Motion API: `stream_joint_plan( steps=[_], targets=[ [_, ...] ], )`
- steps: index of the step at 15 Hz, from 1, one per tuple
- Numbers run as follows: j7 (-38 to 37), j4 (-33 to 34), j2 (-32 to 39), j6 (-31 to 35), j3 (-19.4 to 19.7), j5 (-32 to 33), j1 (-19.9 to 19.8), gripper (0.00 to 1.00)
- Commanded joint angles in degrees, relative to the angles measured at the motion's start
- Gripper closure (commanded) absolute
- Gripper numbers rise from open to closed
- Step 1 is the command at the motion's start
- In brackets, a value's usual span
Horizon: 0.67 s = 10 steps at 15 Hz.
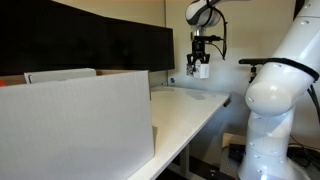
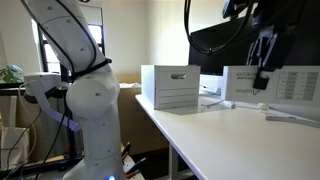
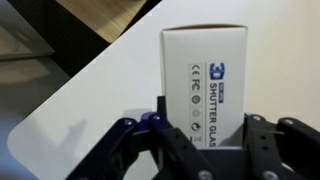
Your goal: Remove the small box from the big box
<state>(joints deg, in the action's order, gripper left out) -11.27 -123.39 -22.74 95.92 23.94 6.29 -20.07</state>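
Exterior view, left foreground: big box [image 1: 75,125] stands on the white table [image 1: 195,110], plain pale wall toward the camera, its top edge straight. Bare tabletop runs from it to the far end. Over that far end, well apart from the big box, the gripper [image 1: 201,70] hangs with its fingers pointing straight down and the small box [image 1: 203,71] pinched between them, clear of the tabletop. The small box is therefore outside the big box and in the air, not resting on anything. The wrist [image 1: 205,15] drops in vertically from the top of the picture. At far right is the arm [image 1: 275,90], its bulky white lower links upright beside the table edge and the upper links running out of the frame. In an exterior view from the opposite end, the arm [image 2: 85,90] fills the left side, standing off the table's edge. The gripper there is dark and blurred at right, so its grip cannot be read in that picture. Wrist view: the two dark fingers [image 3: 150,135] are closed on the lower part of the small box [image 3: 205,70], one on each side. The carton stands on end, its printed face toward the camera, with the table [image 3: 90,110] corner below it.
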Motion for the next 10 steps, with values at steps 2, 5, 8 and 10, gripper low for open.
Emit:
stream_joint_plan(
  steps=[2, 5, 8, 10],
  targets=[
    [-1.49, -10.37, -5.78, 11.70, -2.03, -1.78, -2.17, 0.69],
    [-1.93, -14.79, -6.27, 18.34, -2.95, -2.18, -2.60, 0.69],
    [-2.22, -16.89, -4.70, 23.54, -3.26, -3.75, -2.36, 0.69],
    [-2.39, -17.89, -3.58, 26.58, -3.42, -4.85, -2.25, 0.69]
  ],
)
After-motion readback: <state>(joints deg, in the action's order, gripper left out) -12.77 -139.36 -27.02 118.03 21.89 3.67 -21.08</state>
